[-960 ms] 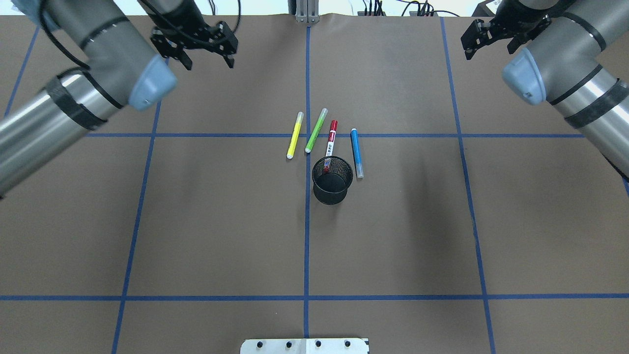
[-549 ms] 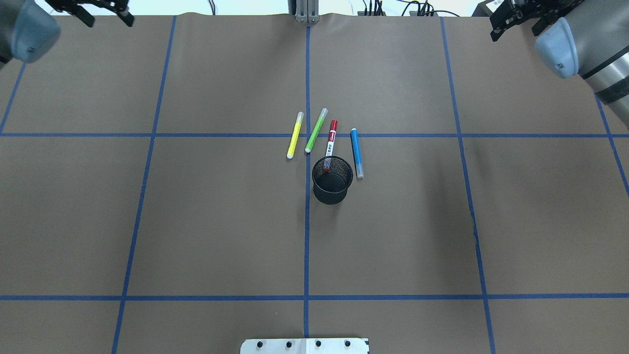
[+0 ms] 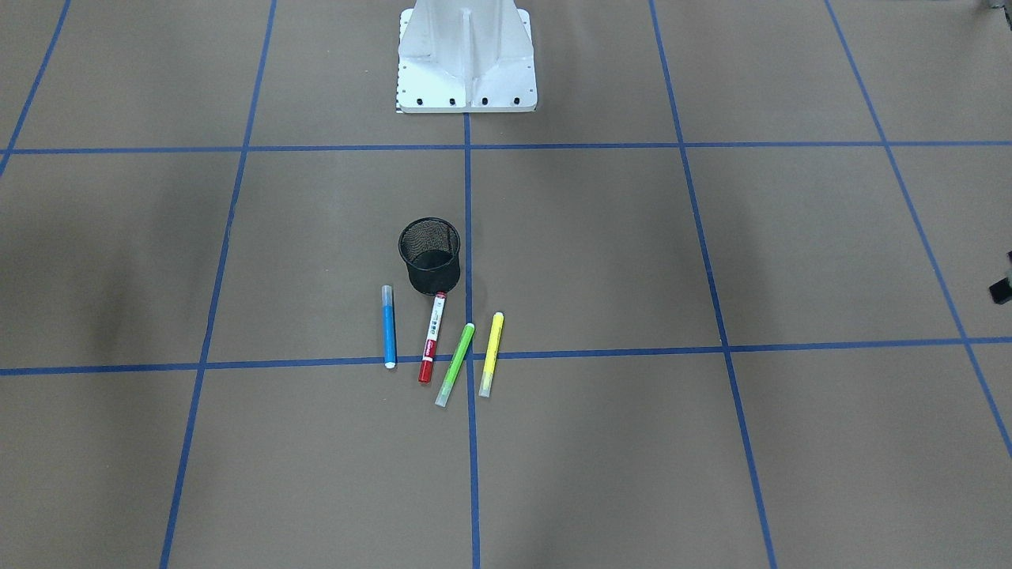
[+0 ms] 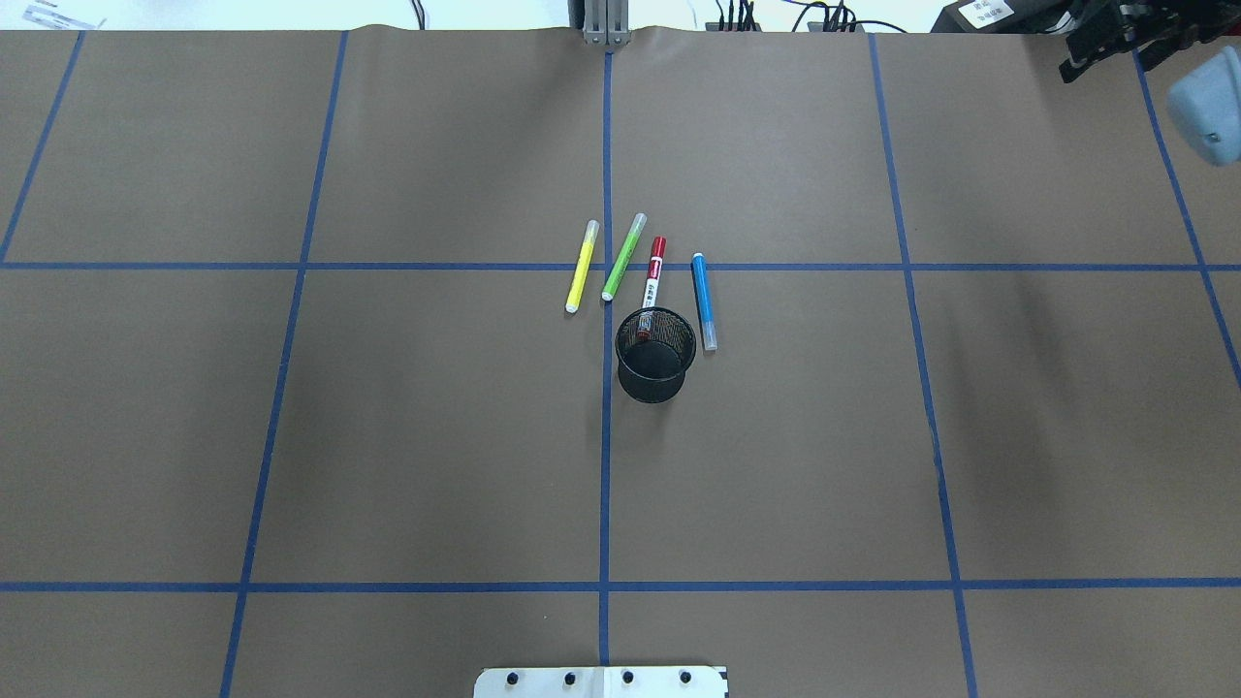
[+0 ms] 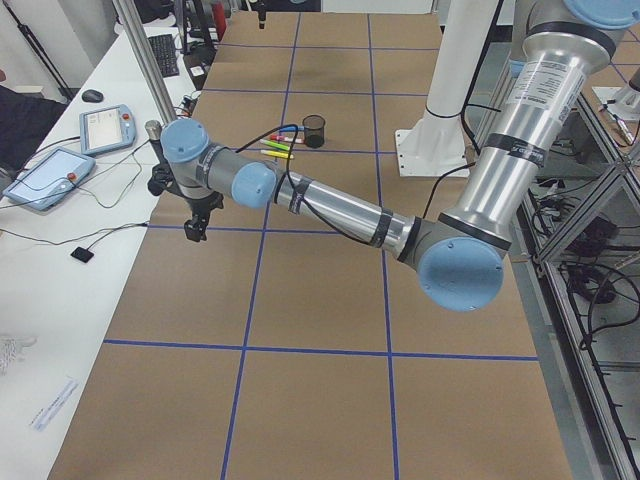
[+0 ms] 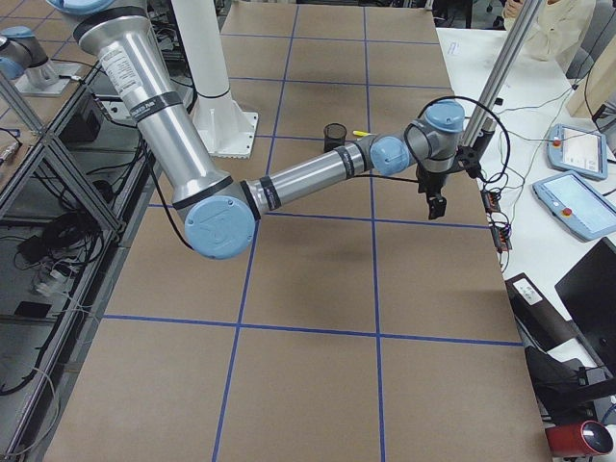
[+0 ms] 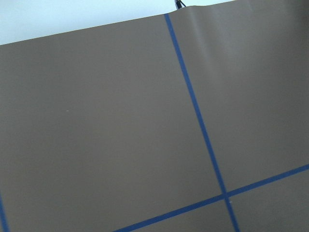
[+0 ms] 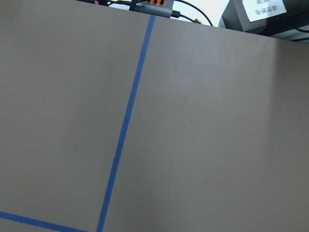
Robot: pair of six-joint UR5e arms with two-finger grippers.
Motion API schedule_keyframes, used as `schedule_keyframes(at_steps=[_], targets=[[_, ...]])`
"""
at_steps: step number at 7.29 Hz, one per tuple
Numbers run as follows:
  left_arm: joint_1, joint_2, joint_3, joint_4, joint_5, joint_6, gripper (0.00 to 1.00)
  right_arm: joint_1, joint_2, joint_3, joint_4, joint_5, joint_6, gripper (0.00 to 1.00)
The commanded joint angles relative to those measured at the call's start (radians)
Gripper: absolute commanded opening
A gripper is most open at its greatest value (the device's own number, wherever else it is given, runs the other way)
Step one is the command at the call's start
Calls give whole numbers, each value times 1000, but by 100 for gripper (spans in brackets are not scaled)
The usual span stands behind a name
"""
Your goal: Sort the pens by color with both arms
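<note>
Overhead exterior: pens (image 4: 654,271) lie mid-table, pointing away from the robot, yellow pen (image 4: 582,267) toward the left gripper (image 5: 195,222), blue pen (image 4: 705,301) toward the right gripper (image 4: 1108,50); both far off and open.

A black wire-mesh cup (image 4: 656,354) blocks my reach at one end of the red-capped white-barrelled pen (image 4: 652,281). A slim lime green pen (image 4: 623,257) and a blue pen (image 4: 704,301) flank it closely.

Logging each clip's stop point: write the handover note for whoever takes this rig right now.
Left gripper and right gripper: near opposite ends of the table, no pen in either; both open.
Yellow pen, green pen, red-capped pen, blue pen: in a row beside the mesh cup, which looks empty.
Done: all pens laid out.
Left: confirm this row is the wanted sort.
</note>
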State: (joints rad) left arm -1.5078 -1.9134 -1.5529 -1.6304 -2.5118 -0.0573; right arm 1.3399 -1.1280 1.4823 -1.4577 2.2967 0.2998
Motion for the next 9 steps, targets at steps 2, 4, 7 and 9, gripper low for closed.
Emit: schedule_keyframes(at_steps=[2,4,7,9], targets=[[-194,143,-7,0,-44,227,100,164,-181,13,60,88,-161,99],[-253,230,-53,0,-44,275,100,218,-269,45,60,116,-195,99],[-284,332,-142,9,-41,275,100,229,-403,174,54,139,-197,99],[-295,367,-157,6,-42,275,100,229,-414,168,57,124,-197,99]])
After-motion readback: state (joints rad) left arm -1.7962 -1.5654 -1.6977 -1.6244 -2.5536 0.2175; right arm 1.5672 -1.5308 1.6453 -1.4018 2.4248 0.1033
